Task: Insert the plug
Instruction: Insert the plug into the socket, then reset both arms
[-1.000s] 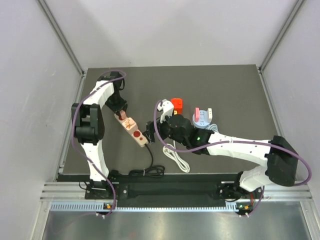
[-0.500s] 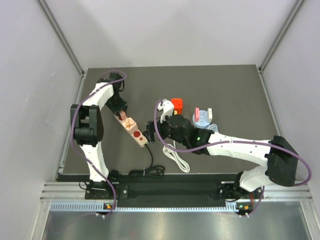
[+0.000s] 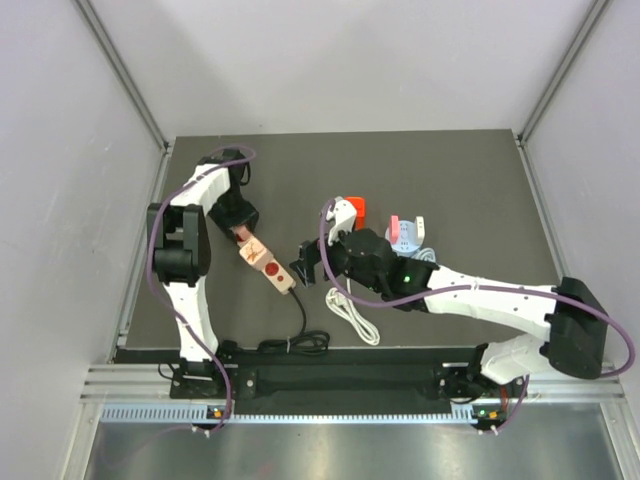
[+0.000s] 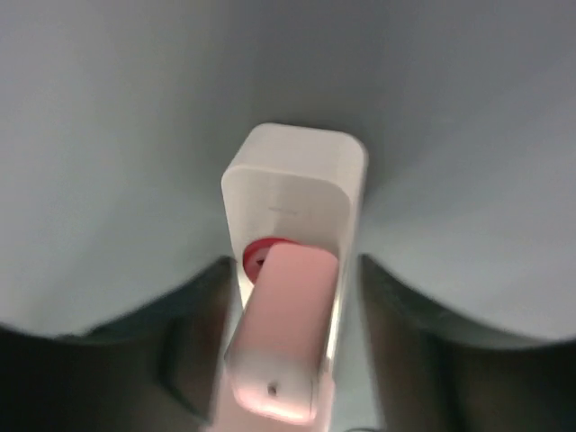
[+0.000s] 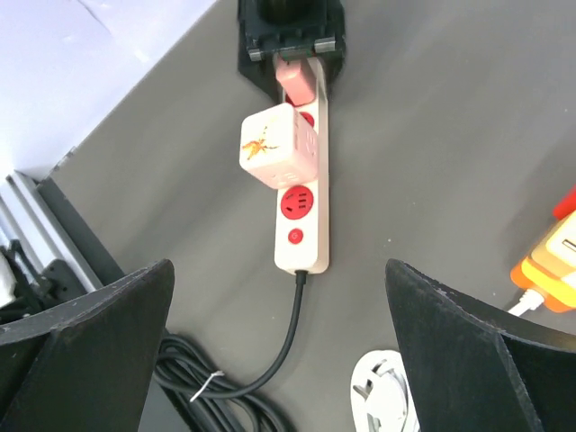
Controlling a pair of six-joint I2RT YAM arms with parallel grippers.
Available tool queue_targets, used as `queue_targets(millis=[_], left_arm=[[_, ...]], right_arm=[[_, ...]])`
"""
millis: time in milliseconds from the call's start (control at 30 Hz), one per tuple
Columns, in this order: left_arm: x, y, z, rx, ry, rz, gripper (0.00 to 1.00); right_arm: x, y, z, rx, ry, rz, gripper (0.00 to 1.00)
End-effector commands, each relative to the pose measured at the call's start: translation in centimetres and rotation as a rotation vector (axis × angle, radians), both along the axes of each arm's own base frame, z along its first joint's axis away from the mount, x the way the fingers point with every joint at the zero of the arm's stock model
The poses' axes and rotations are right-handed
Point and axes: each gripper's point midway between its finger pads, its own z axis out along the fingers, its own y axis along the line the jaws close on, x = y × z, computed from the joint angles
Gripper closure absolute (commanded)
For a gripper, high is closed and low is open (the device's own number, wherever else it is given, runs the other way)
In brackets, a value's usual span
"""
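Observation:
The red plug [image 3: 356, 210] lies on the table beyond my right wrist. Only its corner shows at the right edge of the right wrist view [image 5: 569, 200], above an orange power strip [image 5: 544, 265]. A cream power strip [image 3: 272, 270] with red sockets lies diagonally and carries a white cube adapter [image 5: 274, 148]. My left gripper [image 3: 240, 226] is partly open at that strip's far end, where a pink block [image 5: 297, 79] sits between its fingers. My right gripper [image 5: 279, 266] is open wide and empty, hovering above the cream strip's cord end [image 5: 301, 256].
The strip's black cord runs to a coil [image 3: 295, 342] at the table's near edge. A white cable bundle [image 3: 352, 318] lies under my right arm. A light blue item with a pink piece [image 3: 405, 235] sits right of the red plug.
My right gripper has drawn back a little toward the near side and right, away from the strip. My left gripper has stayed on the strip's far end.

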Motion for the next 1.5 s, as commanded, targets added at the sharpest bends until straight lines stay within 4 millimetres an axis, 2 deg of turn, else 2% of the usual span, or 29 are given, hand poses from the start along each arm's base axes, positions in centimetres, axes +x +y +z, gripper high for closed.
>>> queue_targets(millis=[0, 100, 133, 267, 400, 533, 633, 667, 700, 767, 800, 900, 967, 1033, 1067, 1133, 1167, 1233, 1267, 1333, 1367, 1433, 1467], left_arm=[[-3.2, 0.9, -3.6, 0.032, 0.164, 0.003, 0.30], [-2.6, 1.2, -2.1, 0.046, 0.139, -0.011, 0.20], [-2.4, 1.0, -1.7, 0.032, 0.137, -0.022, 0.19], [-0.8, 1.5, 1.3, 0.058, 0.085, -0.062, 0.19], [1.4, 1.9, 5.6, 0.082, -0.035, -0.121, 0.19], [2.2, 2.7, 8.7, 0.130, -0.101, -0.151, 0.24], [1.8, 1.9, 9.5, 0.080, -0.150, -0.208, 0.35], [2.2, 1.5, 9.8, 0.065, -0.187, -0.220, 0.43], [1.4, 1.5, 10.0, 0.059, -0.196, -0.231, 0.55], [1.0, 0.8, 10.6, 0.023, -0.245, -0.254, 0.76], [0.8, 0.6, 10.9, 0.012, -0.261, -0.271, 1.00], [0.4, -0.3, 11.7, -0.035, -0.310, -0.299, 1.00], [-0.2, -0.8, 11.1, -0.063, -0.310, -0.312, 1.00], [0.1, -1.2, 10.2, -0.080, -0.324, -0.315, 1.00], [-0.7, -1.0, 8.2, -0.082, -0.284, -0.311, 1.00], [-0.8, -0.8, 6.0, -0.069, -0.265, -0.305, 1.00], [-1.7, -0.6, 3.8, -0.069, -0.205, -0.300, 1.00], [-2.0, -0.1, 2.4, -0.061, -0.164, -0.289, 1.00], [-1.5, -0.1, 2.3, -0.056, -0.159, -0.291, 1.00], [-1.3, -0.1, 3.7, -0.060, -0.156, -0.290, 1.00], [-0.1, -0.5, 6.3, -0.067, -0.229, -0.296, 1.00], [1.0, -1.1, 9.8, -0.088, -0.316, -0.311, 1.00], [1.8, -1.2, 13.2, -0.081, -0.389, -0.318, 1.00]], right_arm=[[-0.5, -0.3, 3.2, 0.093, -0.041, -0.009, 0.00], [-0.6, -0.6, 3.5, 0.097, -0.043, -0.009, 0.00], [-0.8, -0.7, 3.7, 0.102, -0.044, -0.007, 0.00], [-1.1, -1.4, 3.6, 0.099, -0.044, -0.012, 0.00], [-1.0, -1.8, 3.6, 0.086, -0.045, -0.024, 0.00], [-1.0, -1.8, 3.5, 0.075, -0.047, -0.028, 0.00], [-0.7, -1.6, 3.3, 0.059, -0.043, -0.032, 0.00], [-0.7, -1.6, 3.3, 0.057, -0.045, -0.033, 0.00], [-0.6, -1.6, 3.2, 0.052, -0.044, -0.034, 0.00], [-0.5, -1.4, 2.8, 0.044, -0.040, -0.037, 0.00], [-0.6, -1.4, 2.7, 0.044, -0.037, -0.037, 0.00], [-0.5, -1.3, 2.4, 0.042, -0.029, -0.037, 0.00], [-0.6, -1.2, 2.5, 0.047, -0.028, -0.035, 0.00], [-0.7, -1.0, 2.3, 0.048, -0.022, -0.031, 0.00], [-0.7, -1.0, 2.3, 0.047, -0.023, -0.029, 0.00], [-0.7, -1.0, 2.3, 0.051, -0.020, -0.031, 0.00], [-0.8, -1.1, 2.2, 0.047, -0.019, -0.029, 0.00], [-1.0, -1.3, 2.3, 0.046, -0.017, -0.029, 0.00], [-1.0, -1.5, 2.1, 0.036, -0.013, -0.031, 0.00], [-1.0, -2.0, 2.5, 0.034, -0.020, -0.045, 0.00], [-1.0, -2.3, 2.5, 0.026, -0.017, -0.052, 0.00], [-0.8, -2.8, 3.2, 0.041, -0.024, -0.070, 0.00], [-1.0, -3.1, 2.8, 0.020, -0.018, -0.071, 0.00]])
